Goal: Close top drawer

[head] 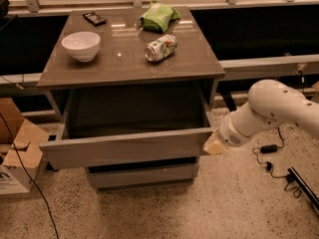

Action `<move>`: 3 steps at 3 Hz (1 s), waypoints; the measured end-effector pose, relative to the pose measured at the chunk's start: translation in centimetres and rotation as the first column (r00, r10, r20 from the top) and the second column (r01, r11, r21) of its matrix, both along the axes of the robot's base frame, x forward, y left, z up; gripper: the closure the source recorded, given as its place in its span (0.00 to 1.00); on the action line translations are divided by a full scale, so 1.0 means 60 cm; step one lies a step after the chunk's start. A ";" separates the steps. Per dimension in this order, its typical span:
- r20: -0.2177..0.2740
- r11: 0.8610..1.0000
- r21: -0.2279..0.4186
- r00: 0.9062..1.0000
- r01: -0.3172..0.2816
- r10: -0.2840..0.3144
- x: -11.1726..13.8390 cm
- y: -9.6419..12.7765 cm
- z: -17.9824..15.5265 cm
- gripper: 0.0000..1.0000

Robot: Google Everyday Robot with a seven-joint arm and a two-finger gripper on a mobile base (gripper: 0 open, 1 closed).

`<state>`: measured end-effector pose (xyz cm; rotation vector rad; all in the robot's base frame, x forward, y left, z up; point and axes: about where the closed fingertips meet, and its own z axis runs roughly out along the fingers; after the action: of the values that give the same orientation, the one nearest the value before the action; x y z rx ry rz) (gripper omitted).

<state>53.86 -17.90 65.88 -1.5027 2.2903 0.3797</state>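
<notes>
The top drawer (127, 148) is a wide grey box pulled well out from under the brown tabletop (124, 59). Its inside looks empty and its flat front panel faces me. My gripper (213, 144) sits at the right end of that front panel, touching or almost touching its corner. The white arm (271, 111) reaches in from the right.
On the tabletop stand a white bowl (80, 45), a tipped can (160, 48), a green bag (158, 16) and a small dark object (94, 18). A lower drawer front (142, 176) shows below. Cardboard boxes (17, 153) stand at the left, cables (269, 156) lie at the right.
</notes>
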 end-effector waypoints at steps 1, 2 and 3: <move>0.000 1.000 0.000 1.000 0.000 0.000 0.000 0.000 0.000 1.00; 0.054 1.000 0.000 0.998 -0.016 0.016 0.047 0.021 0.001 1.00; 0.054 1.000 0.000 0.998 -0.016 0.016 0.047 0.021 0.002 1.00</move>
<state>56.67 -16.63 65.98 -1.5140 2.2374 0.3401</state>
